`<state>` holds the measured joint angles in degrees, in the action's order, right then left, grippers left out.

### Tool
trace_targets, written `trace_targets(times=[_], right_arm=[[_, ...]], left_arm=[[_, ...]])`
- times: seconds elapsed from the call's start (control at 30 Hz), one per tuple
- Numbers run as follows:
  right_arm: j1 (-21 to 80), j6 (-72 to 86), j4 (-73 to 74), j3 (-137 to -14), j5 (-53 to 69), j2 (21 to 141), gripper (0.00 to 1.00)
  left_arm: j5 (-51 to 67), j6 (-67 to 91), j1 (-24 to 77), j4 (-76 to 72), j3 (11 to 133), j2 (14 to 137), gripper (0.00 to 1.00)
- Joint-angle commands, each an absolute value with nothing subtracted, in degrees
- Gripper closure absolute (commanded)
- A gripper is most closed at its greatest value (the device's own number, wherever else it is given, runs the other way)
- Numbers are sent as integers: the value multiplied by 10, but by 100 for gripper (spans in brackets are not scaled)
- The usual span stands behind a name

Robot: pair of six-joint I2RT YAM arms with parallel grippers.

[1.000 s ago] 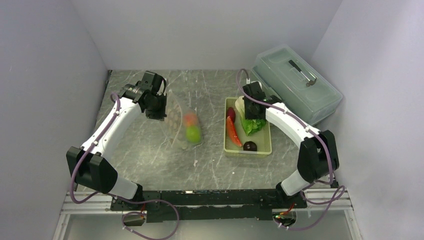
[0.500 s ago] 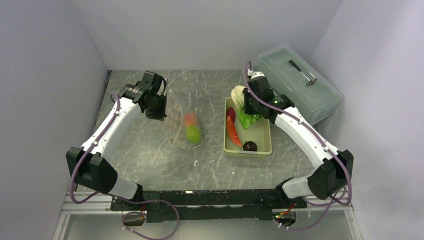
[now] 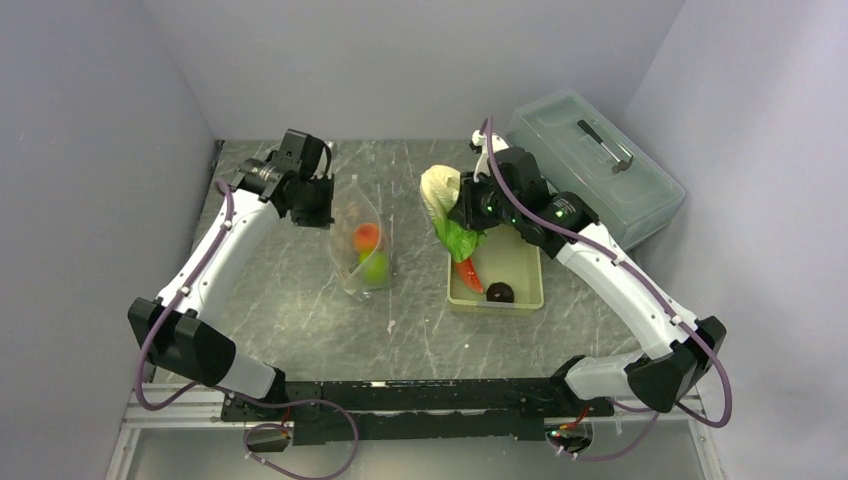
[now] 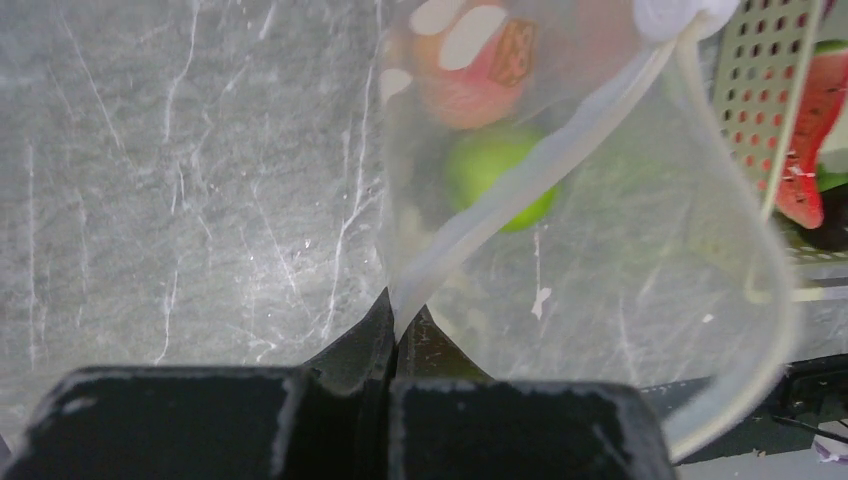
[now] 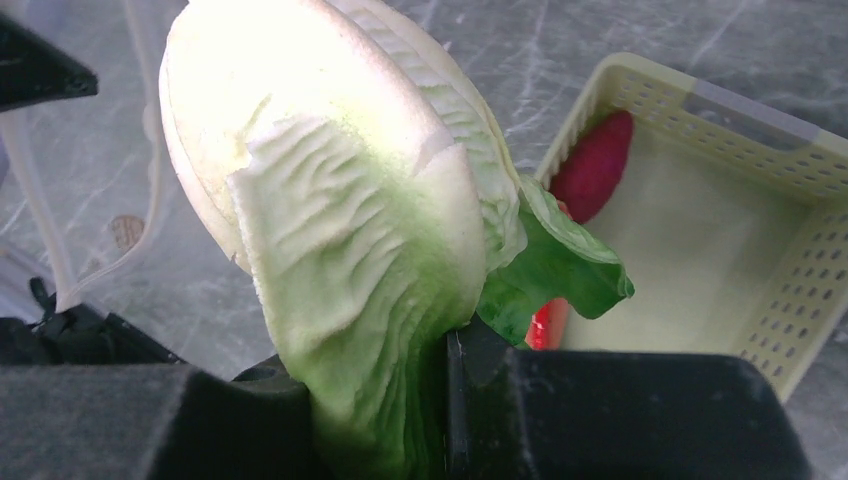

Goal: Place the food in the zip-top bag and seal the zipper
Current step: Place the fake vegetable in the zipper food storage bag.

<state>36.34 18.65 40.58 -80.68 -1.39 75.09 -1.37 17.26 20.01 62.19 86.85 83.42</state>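
My left gripper [image 3: 318,208] is shut on the mouth edge of the clear zip-top bag [image 3: 360,250] and holds it up; its whitish zipper strip [image 4: 520,190] runs from the jaws. Inside lie an orange-red ball [image 3: 367,237] and a green ball [image 3: 376,266]. My right gripper [image 3: 462,212] is shut on the leafy green lettuce [image 3: 445,205] and holds it in the air between bag and basket; the lettuce [image 5: 350,230] fills the right wrist view. The red-orange long piece [image 3: 467,274] and dark maroon ball [image 3: 499,292] lie in the pale green basket [image 3: 530,290].
A large translucent lidded box [image 3: 595,165] stands at the back right, close behind the right arm. Grey walls close in on the left, back and right. A small white scrap [image 3: 390,327] lies on the marbled table in front of the bag.
My right gripper has lifted the lettuce out of the basket and carried it left toward the bag. My left gripper has raised the bag's mouth, so the bag stands more upright.
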Motion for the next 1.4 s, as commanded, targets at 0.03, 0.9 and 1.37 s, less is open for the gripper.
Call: trace_targets(times=[0.03, 0.9, 1.37], right_arm=[[378, 189, 395, -848, 46, 733, 100], [467, 192, 435, -871, 90, 778, 100], [512, 230, 396, -877, 97, 797, 100]], left_arm=[[-50, 171, 233, 654, 956, 854, 100], [-140, 182, 305, 682, 969, 902, 100], [-162, 191, 317, 702, 995, 876, 100]])
